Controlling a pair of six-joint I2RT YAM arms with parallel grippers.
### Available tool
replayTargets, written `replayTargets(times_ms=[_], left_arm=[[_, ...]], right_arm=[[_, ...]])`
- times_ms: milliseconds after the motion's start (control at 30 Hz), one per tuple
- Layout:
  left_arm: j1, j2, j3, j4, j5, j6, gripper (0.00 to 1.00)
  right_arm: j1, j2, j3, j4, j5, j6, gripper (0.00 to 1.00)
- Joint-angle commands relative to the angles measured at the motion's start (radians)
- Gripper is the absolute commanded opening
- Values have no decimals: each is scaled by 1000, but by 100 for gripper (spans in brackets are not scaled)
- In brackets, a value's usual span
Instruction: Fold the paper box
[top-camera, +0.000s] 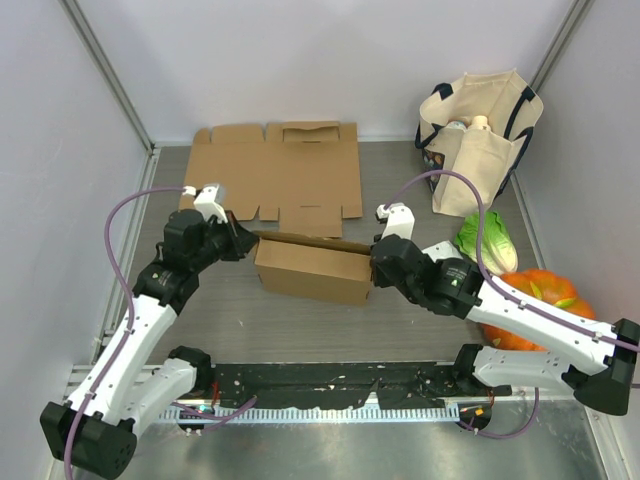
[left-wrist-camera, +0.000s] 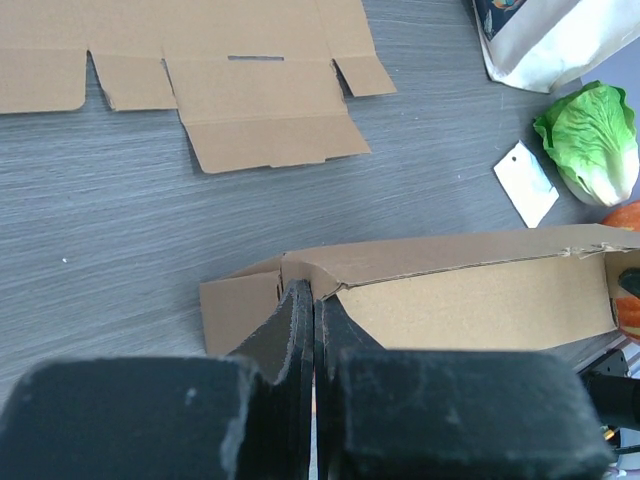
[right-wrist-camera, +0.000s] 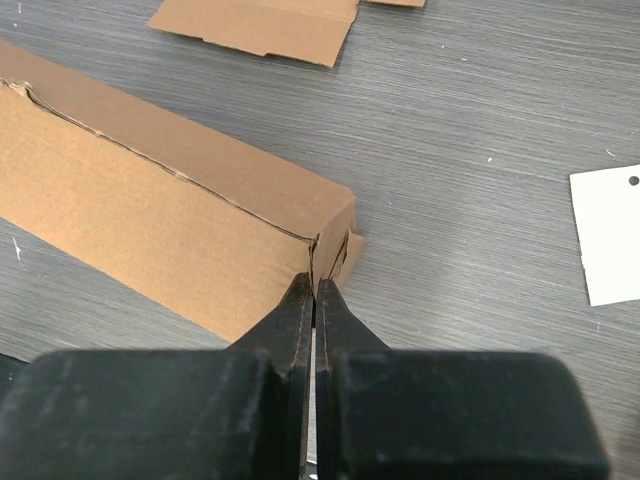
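My left pincer (left-wrist-camera: 308, 295) is closed almost flat. Its tips are on the left end of the box (top-camera: 312, 270), just where the left flap (left-wrist-camera: 238, 312) stands out to the side. As far as I can see, only a thin cardboard edge is between the jaws.

The box is held up over the middle of the table, in front of a flat sheet (top-camera: 275, 175) and apart from it. Its top seam does not look fully shut.

My right pincer (right-wrist-camera: 315, 287) is closed in the same way on the right end corner, beside the right flap (right-wrist-camera: 348, 250), which is not tucked in.

The risk I see is this: I hold the box at 2 thin edges only. If 1 arm pulls or twists more than the other, the cardboard can tear at the corner or slip out of the jaws, and then the box can spring open. If I push the 2 ends together, the long walls may buckle. If I let go of 1 end first, the box may swing around the other end. The white card (right-wrist-camera: 607, 235) lies near on the right, and a wide move of my right arm could drag it.
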Motion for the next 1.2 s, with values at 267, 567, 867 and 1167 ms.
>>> replayTargets(times_ms=[267, 567, 867, 1167], left_arm=[[-8, -8, -43, -168, 33, -42, 0], [-14, 12, 22, -280, -65, 68, 0], [-43, 25, 4, -285, -87, 56, 0], [-72, 35, 7, -299, -150, 31, 0]], right_arm=[[10, 42, -88, 38, -148, 36, 1], [11, 39, -96, 20, -114, -10, 1], [8, 42, -99, 34, -122, -14, 6], [-7, 2, 31, -3, -217, -30, 54]])
